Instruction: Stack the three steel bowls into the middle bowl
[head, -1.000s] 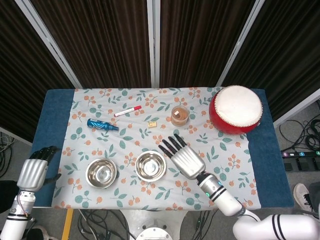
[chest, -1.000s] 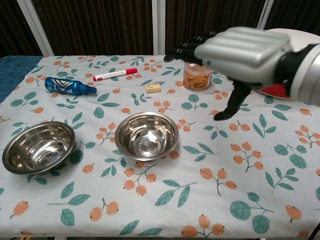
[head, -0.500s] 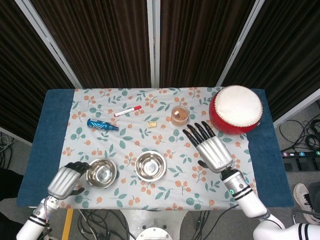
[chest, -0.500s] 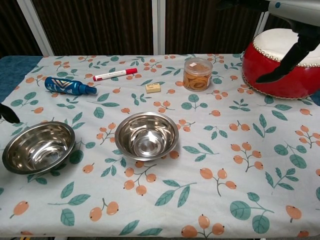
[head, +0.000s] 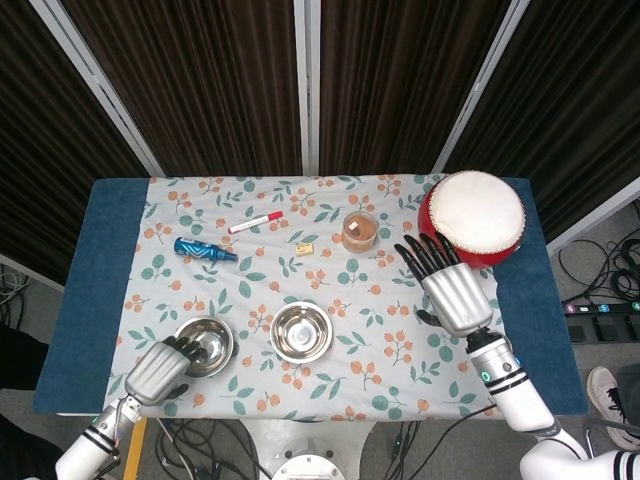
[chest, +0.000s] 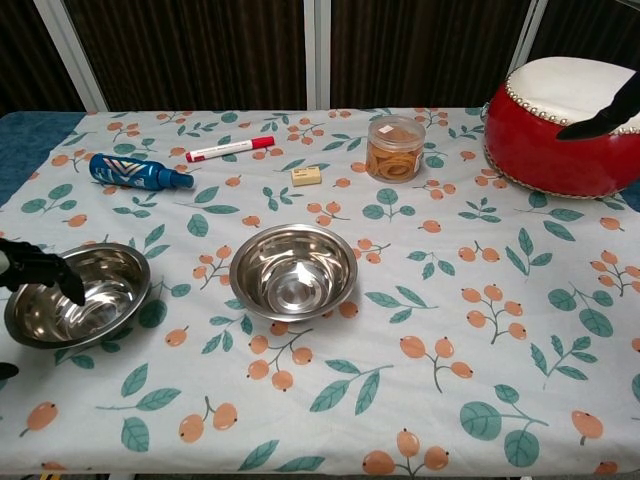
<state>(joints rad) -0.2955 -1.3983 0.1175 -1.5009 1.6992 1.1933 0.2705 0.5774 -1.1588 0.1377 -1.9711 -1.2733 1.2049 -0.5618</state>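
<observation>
- The table (head: 95, 260), under a white cloth printed with leaves and orange berries, carries everything; the landmark here is the round polished steel middle bowl (head: 301, 333), which sits near the front edge with more than one rim showing in the head view — judged to be two bowls already nested.
- The red drum with a white skin (head: 478, 216) stands far right and behind the middle bowl, well out of any path between the bowls.
- The right hand (head: 455, 290) has pulled away from beside the middle bowl over the last second and now hovers near the drum, fingers spread wide and holding nothing — its share looks done.
- The left hand (head: 165, 368) has come in from the table's left edge; its dark fingers (chest: 45, 268) now curl over the near-left rim of the other round steel bowl (chest: 78, 295), which still sits on the cloth just left of the middle bowl. Whether the grip has closed I cannot tell.
- Judgement: lifting this bowl into the middle one is what remains.
- Behind the middle bowl, clear of that short path: a clear jar of orange-brown contents (head: 359, 231), a blue bottle lying flat (head: 204, 249), a red-capped white marker (head: 255, 222) and a small cream block (head: 306, 246).
</observation>
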